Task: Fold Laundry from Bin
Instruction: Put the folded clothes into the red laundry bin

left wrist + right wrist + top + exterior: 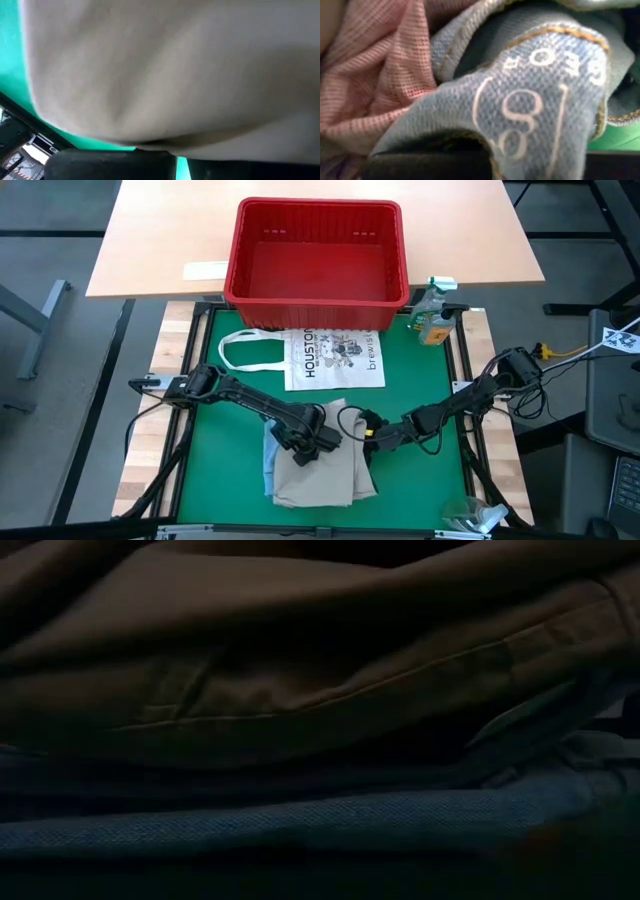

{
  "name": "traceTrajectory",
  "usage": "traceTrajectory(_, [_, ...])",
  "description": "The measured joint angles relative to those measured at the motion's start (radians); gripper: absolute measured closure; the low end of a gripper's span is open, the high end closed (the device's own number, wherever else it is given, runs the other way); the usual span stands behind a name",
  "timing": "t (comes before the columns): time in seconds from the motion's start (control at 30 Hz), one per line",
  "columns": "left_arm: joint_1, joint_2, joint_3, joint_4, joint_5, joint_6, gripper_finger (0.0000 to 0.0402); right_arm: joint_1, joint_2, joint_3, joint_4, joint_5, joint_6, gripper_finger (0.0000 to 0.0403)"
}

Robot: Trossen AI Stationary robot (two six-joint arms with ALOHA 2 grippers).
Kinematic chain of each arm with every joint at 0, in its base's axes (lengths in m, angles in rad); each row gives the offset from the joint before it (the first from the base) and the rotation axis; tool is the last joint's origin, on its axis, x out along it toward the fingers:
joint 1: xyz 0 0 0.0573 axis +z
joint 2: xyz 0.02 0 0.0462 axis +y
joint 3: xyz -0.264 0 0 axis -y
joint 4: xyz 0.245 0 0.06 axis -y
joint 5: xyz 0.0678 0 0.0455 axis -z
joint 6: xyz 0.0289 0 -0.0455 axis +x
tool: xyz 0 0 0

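Khaki-grey cloth (325, 465) topped the laundry stack near the worktop's (420, 480) front edge in the high view, the red bin (318, 250) empty at the back; the left claw (312, 442) and right claw (378, 438) were clenched at the stack. Low view: khaki over light blue fabric (300, 820). Right wrist view: a blue label (530, 95) beside pink weave (385, 70). Seemingly a final fold; next calls for smoothing the stack.

overhead view, other cameras against laundry (318, 470)
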Motion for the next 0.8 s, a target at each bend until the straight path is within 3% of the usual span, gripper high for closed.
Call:
traceTrajectory(0.27, [0.021, -0.003, -0.001, -0.014, -0.042, -0.076, 0.0336, 0.0, 0.0, 0.0, -0.013, -0.005, -0.003, 0.0393])
traceTrajectory(0.43, [-0.001, -0.023, -0.002, -0.013, -0.105, -0.075, 0.0334, 0.001, 0.0, 0.0, -0.016, -0.008, -0.003, 0.0393])
traceTrajectory(0.8, [-0.112, -0.087, -0.059, -0.01, -0.136, -0.125, 0.0336, 0.001, 0.0, -0.002, -0.024, -0.008, 0.006, 0.0395])
